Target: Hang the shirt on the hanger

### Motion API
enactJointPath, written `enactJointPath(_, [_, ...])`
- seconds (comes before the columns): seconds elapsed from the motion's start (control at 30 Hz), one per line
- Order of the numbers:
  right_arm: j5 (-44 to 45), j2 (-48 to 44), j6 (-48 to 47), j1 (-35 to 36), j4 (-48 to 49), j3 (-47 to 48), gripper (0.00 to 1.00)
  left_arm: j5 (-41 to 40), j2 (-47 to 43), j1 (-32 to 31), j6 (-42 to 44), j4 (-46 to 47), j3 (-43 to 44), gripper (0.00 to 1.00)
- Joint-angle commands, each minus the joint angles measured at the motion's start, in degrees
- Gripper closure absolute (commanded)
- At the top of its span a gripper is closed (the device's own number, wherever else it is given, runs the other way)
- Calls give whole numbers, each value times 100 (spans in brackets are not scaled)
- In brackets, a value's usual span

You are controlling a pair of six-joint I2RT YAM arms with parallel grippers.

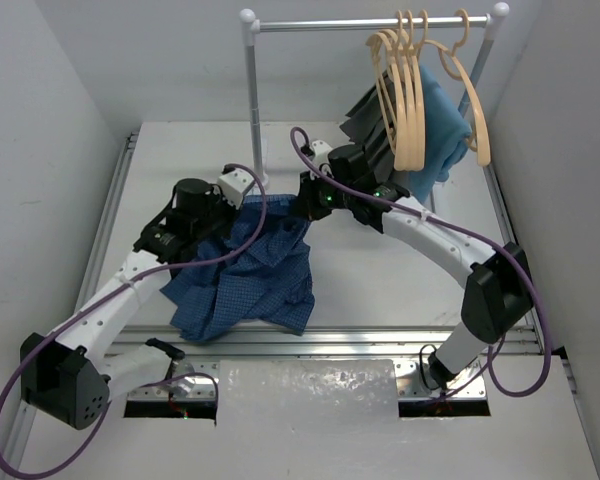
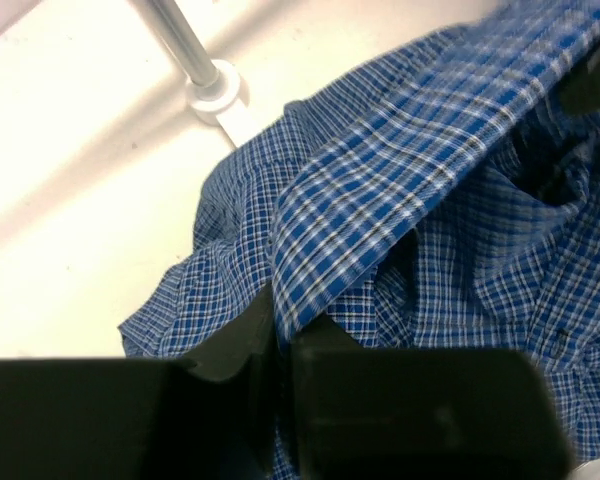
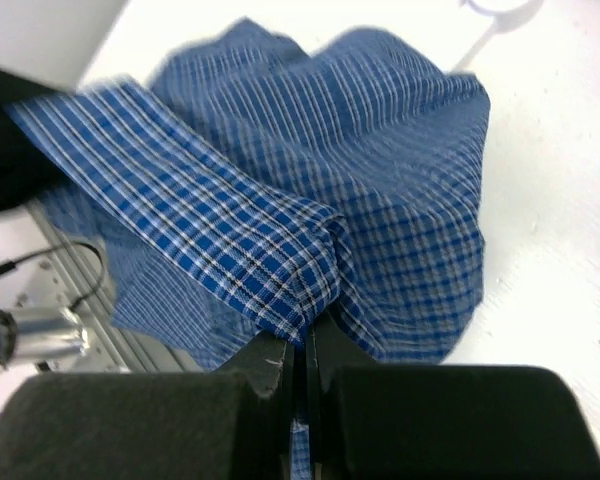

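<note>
Clamped in jaws of left gripper (image 2: 280, 335) and right gripper (image 3: 305, 348): soft, light shirt (image 1: 245, 275), likely to sag; best held along its folded band.

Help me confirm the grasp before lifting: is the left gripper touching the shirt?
Touching. The left wrist view shows the left gripper pinching a checked fold of the shirt, jaws closed on the fabric.

1. One checked blue shirt (image 1: 250, 272).
2. Four pale wooden hangers (image 1: 412, 110), three bunched together and one apart.
3. One teal-blue cloth (image 1: 444, 128).
4. One dark grey garment (image 1: 364, 114).
5. One clothes rail (image 1: 360, 24).
6. Two grippers: the left gripper (image 2: 280, 335) and the right gripper (image 3: 302, 350).
</note>
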Motion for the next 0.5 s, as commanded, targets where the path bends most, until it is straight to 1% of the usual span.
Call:
enactJointPath(0.0, [154,-382,-332,-68,-36,-42,100,-177,-62,214,-44,-7,460,99])
enactJointPath(0.03, [-2,-426,-447,-68,-54,-34,100,-168,-45,258,-27,-60,505,100])
enactJointPath(0.07, [-82,-452,-552,-68,-89,36,91,-194,-27,267,43,-78,575,100])
enactJointPath(0.1, [-152,-470,-849,-59,-263,115,78,-221,-18,267,70,-87,593,100])
enactJointPath(0.13, [-319,-531,-1035,-59,-369,211,62,-204,-10,241,79,-139,619,100])
enactJointPath(0.17, [-512,-592,-1185,-59,-501,439,28,-186,8,215,62,-174,680,100])
enactJointPath(0.2, [-461,-663,-1369,-59,-694,545,23,-160,69,197,53,-218,724,100])
enactJointPath(0.23, [-356,-864,-1440,-59,-739,633,20,-116,104,188,35,-332,812,100])
enactJointPath(0.27, [80,-987,-1493,-77,-766,808,17,-124,157,188,35,-368,847,100])
enactJointPath(0.33, [513,-1155,-1687,-103,-897,1090,18,-220,280,188,35,-386,926,100])
enactJointPath(0.37, [645,-1173,-1731,-216,-1028,1561,22,-256,315,188,53,-368,944,100])
enactJointPath(0.43, [796,-1068,-1775,-384,-1485,2143,24,-283,377,188,62,-333,1014,100])
enactJointPath(0.47, [813,-894,-1766,-628,-1617,2712,26,-274,403,188,53,-333,1032,100])
